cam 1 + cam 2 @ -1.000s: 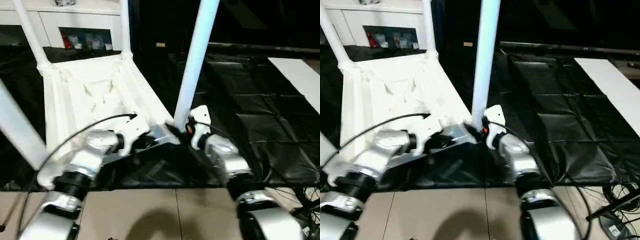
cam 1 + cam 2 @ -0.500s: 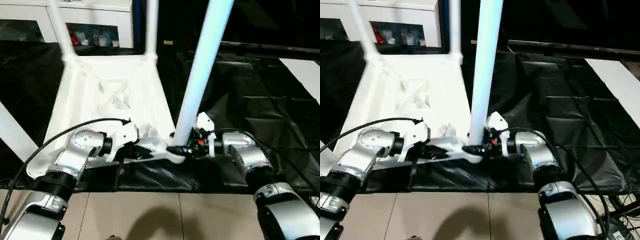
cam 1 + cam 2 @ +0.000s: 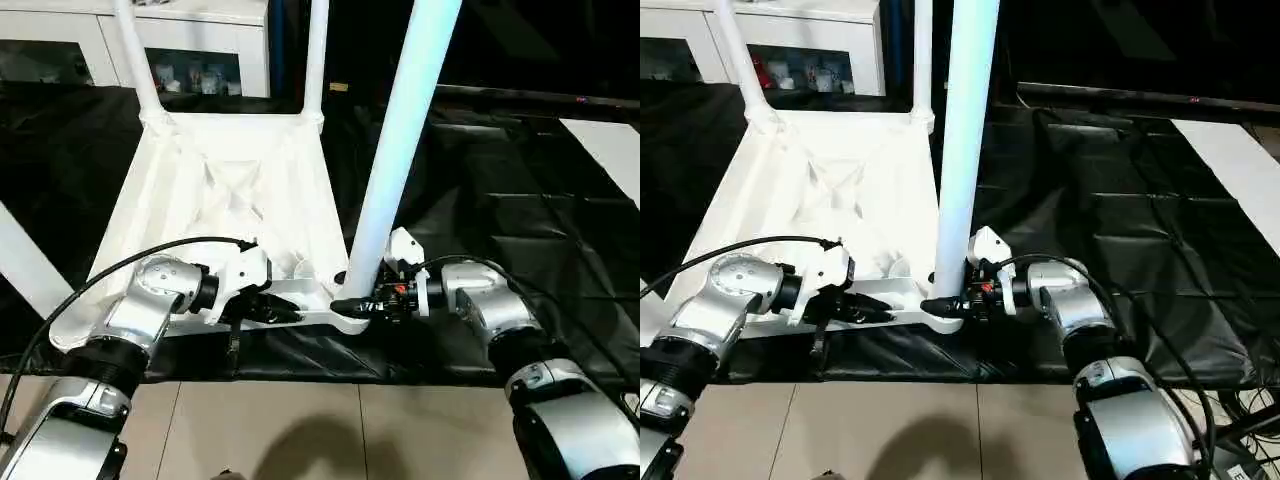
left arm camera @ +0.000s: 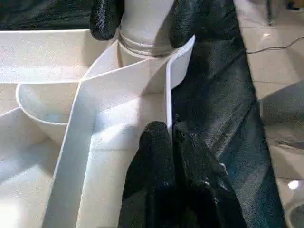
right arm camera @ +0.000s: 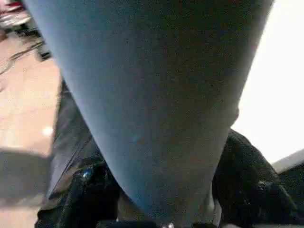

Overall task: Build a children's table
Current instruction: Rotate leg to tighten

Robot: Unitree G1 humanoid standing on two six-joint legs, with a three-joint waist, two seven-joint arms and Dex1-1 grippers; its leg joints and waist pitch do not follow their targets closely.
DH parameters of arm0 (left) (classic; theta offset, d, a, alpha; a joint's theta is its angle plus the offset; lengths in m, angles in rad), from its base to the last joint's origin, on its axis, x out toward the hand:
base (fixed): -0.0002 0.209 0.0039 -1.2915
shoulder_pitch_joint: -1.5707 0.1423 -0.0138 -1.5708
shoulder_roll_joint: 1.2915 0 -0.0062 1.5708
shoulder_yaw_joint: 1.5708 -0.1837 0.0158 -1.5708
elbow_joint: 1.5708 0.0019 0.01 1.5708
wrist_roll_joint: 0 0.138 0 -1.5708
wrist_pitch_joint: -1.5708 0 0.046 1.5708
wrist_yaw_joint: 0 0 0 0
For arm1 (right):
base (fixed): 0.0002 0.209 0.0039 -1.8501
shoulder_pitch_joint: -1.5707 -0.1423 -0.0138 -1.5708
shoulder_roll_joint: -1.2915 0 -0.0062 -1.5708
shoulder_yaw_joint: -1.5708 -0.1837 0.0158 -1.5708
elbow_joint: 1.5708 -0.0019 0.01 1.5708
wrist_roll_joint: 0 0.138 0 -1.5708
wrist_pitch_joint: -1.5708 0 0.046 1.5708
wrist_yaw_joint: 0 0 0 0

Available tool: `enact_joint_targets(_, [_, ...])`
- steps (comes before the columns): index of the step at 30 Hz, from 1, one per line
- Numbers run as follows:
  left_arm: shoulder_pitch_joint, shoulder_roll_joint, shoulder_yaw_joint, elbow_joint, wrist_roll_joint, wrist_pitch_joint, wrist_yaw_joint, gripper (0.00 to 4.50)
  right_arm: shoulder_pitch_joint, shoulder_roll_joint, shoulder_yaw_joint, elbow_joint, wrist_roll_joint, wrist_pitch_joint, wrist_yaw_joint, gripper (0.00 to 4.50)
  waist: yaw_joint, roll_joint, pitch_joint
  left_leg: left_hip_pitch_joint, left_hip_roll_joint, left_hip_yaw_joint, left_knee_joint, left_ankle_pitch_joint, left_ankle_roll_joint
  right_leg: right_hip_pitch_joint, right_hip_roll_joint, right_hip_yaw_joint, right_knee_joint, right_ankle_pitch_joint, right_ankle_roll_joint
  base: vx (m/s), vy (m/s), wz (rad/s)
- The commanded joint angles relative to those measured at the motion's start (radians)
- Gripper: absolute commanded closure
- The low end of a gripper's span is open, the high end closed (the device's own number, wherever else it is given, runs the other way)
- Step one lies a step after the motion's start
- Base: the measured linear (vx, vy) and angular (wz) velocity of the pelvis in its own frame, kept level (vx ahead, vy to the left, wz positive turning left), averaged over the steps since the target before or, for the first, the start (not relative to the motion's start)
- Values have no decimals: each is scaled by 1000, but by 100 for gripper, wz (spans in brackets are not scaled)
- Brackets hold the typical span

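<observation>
1. The tabletop [image 3: 225,205] lies upside down on a black sheet [image 3: 520,210] spread over the floor, ribbed underside facing up.
2. Legs: two far legs, the far left leg [image 3: 135,55] and the far right leg [image 3: 317,55], stand upright in the far corner sockets. A third leg [image 3: 25,262] shows at the near left, its base hidden, so seating there cannot be confirmed. The near right leg [image 3: 400,150] stands upright in the near right corner socket [image 4: 147,45].
3. The right gripper [image 3: 352,303] has its two black fingers on either side of the base of the near right leg, just above the socket collar, clamped around the tube.
4. The left gripper [image 4: 170,135] has its jaws together, pinching the thin raised rim [image 4: 167,90] of the tabletop near that same corner, steadying it.
5. Judged status: all four legs appear fitted. Remaining work is likely to press the last leg fully home, release, and turn the table upright.
</observation>
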Motion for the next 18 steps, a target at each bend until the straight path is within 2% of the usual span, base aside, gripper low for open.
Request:
enact_joint_targets(1, [-3, -53, -4, 9, 33, 64, 146, 450, 43, 71, 3, 13, 19, 41, -128, 217, -1, 4, -44, 8, 36, 0, -67, -221, 29, 36, -66, 60, -91, -213, -219, 0, 0, 0])
enact_joint_targets(3, [6, -76, -8, -13, 42, 91, 180, 450, 61, 96, -8, 11, 9, 37, -234, 218, -2, 4, -41, 14, 36, -4, -71, -260, 7, 28, -70, 63, -102, -300, -195, 0, 0, 0])
enact_joint_targets(4, [11, -96, -11, -29, 46, 115, 207, 450, 74, 118, -16, 7, 8, 40, -290, 218, -4, 3, -39, 12, 36, -6, -73, -269, 0, 30, -70, 63, -104, -328, -183, 0, 0, 0])
enact_joint_targets(5, [11, -96, -11, -29, 46, 115, 207, 450, 74, 118, -16, 7, 8, 40, -290, 218, -8, 1, -39, 6, 35, -11, -77, -279, -9, 33, -70, 60, -108, -375, -157, 0, 0, 0])
enact_joint_targets(8, [13, -167, -20, -51, 58, 175, 293, 450, 77, 196, -46, 35, -1, 46, -502, 219, -21, 2, -41, 6, 34, -14, -79, -296, -17, 29, -68, 59, -112, -379, -147, 0, 0, 0])
enact_joint_targets(9, [5, -204, -23, -46, 66, 193, 337, 450, 62, 237, -61, 63, -5, 46, -608, 219, -25, 8, -42, 6, 33, -14, -79, -302, -21, 26, -66, 60, -111, -371, -149, 0, 0, 0])
enact_joint_targets(10, [5, -204, -23, -46, 66, 193, 337, 450, 62, 237, -61, 63, -5, 46, -608, 219, -28, 6, -41, 6, 33, -14, -80, -306, -26, 25, -67, 60, -113, -373, -148, 0, 0, 0])
enact_joint_targets(13, [-21, -270, -37, -14, 79, 207, 398, 450, 14, 320, -69, 117, -28, 45, -794, 219, -39, 4, -39, 11, 27, -18, -79, -367, -35, 17, -67, 57, -125, -463, -120, 0, 0, 0])
enact_joint_targets(14, [-21, -270, -37, -14, 79, 207, 398, 450, 14, 320, -69, 117, -28, 45, -794, 219, -40, 4, -40, 12, 26, -18, -79, -372, -34, 17, -66, 58, -127, -465, -116, 0, 0, 0])
enact_joint_targets(15, [-36, -273, -48, 8, 90, 196, 400, 450, -12, 359, -63, 131, -38, 42, -827, 219, -39, 13, -40, 12, 27, -20, -80, -383, -27, 17, -67, 59, -127, -450, -115, 0, 0, 0])
enact_joint_targets(16, [-36, -273, -48, 8, 90, 196, 400, 450, -12, 359, -63, 131, -38, 42, -827, 219, -43, 9, -39, 11, 26, -18, -81, -388, -26, 14, -64, 59, -129, -449, -112, 0, 0, 0])
enact_joint_targets(18, [-40, -263, -51, 13, 99, 191, 402, 450, -15, 373, -59, 122, -29, 25, -789, 219, -43, 9, -39, 11, 26, -21, -82, -414, -21, 14, -65, 58, -131, -465, -104, 0, 0, 0])
